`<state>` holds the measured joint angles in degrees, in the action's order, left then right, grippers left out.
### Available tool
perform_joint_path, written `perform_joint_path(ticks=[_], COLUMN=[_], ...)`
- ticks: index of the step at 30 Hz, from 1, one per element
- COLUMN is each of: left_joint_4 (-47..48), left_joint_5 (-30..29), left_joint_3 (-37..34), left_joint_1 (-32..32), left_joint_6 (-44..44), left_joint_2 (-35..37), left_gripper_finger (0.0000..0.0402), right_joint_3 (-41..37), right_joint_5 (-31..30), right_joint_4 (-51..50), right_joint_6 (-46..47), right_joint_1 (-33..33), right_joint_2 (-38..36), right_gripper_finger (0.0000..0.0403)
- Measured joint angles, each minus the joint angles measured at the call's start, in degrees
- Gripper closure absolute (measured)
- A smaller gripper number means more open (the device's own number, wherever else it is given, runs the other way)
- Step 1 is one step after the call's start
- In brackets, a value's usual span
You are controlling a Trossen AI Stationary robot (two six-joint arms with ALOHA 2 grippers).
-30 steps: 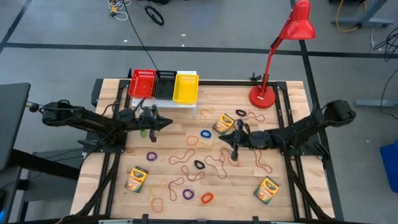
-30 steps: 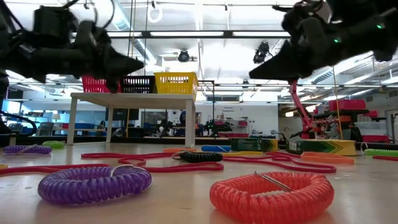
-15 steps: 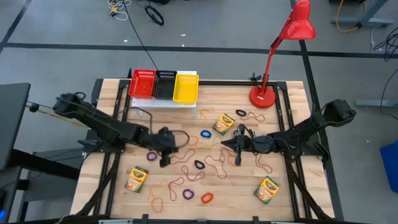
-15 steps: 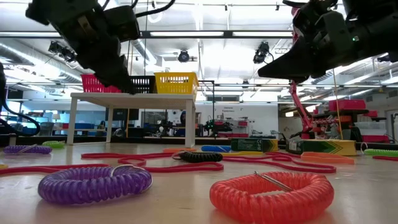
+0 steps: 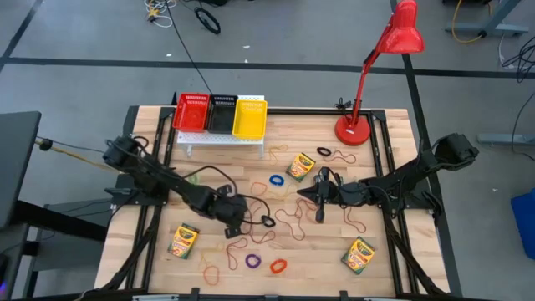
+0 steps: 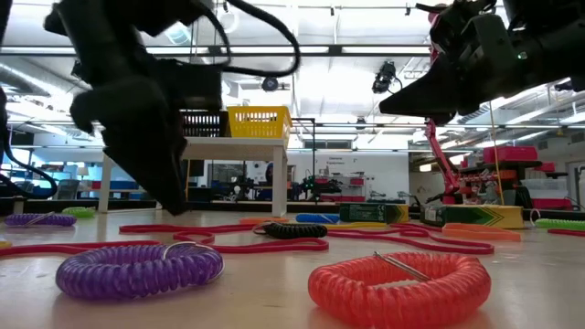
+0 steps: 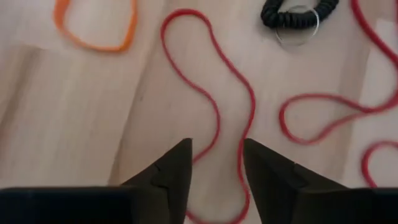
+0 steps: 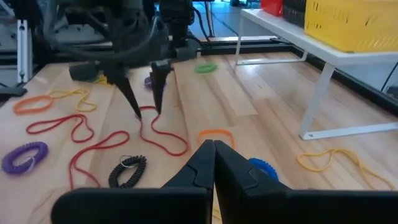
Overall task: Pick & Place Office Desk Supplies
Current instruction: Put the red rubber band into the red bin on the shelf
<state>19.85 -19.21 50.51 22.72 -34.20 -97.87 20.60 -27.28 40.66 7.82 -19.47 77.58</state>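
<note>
The left end effector (image 5: 237,224) is down low over the table (image 5: 384,142) with its fingers parted, nothing between them yet, and a loop of the thin red rubber band (image 7: 211,106) runs right through the gap and on ahead of the tips. From the right wrist view the tips look like they're straddling one strand of it, close to the wood. The biggest risk looks like a miss: the band is thin and flat on the table, so if the fingers close a touch high they'll snap shut on air, and if they come down too hard they'll jam into the wood instead. The band also snakes around a lot, so a lift could drag its far bends across the black coil loop (image 7: 300,14) just ahead of the tips, or the orange rubber band (image 7: 93,28) ahead and off to one side, and scoot them around. A band dangling long from the grip could also snag on the way to the bins. The right end effector (image 5: 318,209) hangs above the table well off to the left one's side, fingers pressed together and empty, so it shouldn't interfere unless the band gets swung toward it.
</note>
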Motion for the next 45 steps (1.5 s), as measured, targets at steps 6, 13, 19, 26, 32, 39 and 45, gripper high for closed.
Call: perform_joint_path(ticks=[6, 13, 19, 26, 32, 39, 45], left_joint_4=[0.0, 1.3, 6.2, 21.4, 35.1, 50.0, 55.9], left_joint_5=[3.7, 4.6, 7.2, 1.0, -8.0, -19.4, -26.4], left_joint_3=[1.3, 1.3, 1.3, 4.4, 9.7, 15.6, 20.7], left_joint_1=[-1.4, -1.8, -1.9, -1.8, -2.9, -8.1, -17.3], left_joint_6=[3.5, 3.6, 3.5, 3.1, 0.1, -6.9, -2.9], left_joint_2=[-3.4, -3.1, -1.7, 4.5, 14.3, 27.4, 34.5], left_gripper_finger=[0.0212, 0.0286, 0.0391, 0.0397, 0.0397, 0.0397, 0.0397], right_joint_3=[0.0, 0.0, 0.0, 0.0, 0.0, 0.0, 0.0], right_joint_5=[0.0, 0.0, -0.1, -0.1, -1.1, -1.2, -1.1], right_joint_4=[-0.1, 0.2, 0.2, 0.2, 0.0, 0.0, 0.0], right_joint_6=[-0.9, -1.7, -2.7, -3.3, -3.3, -3.3, -3.2], right_joint_1=[-2.0, -2.6, -2.6, -2.6, -2.6, -2.6, -2.6], right_joint_2=[0.0, 0.0, 0.0, 0.0, 0.0, 0.0, 0.0], right_gripper_finger=[0.0394, 0.0394, 0.0394, 0.0394, 0.0394, 0.0394, 0.0394])
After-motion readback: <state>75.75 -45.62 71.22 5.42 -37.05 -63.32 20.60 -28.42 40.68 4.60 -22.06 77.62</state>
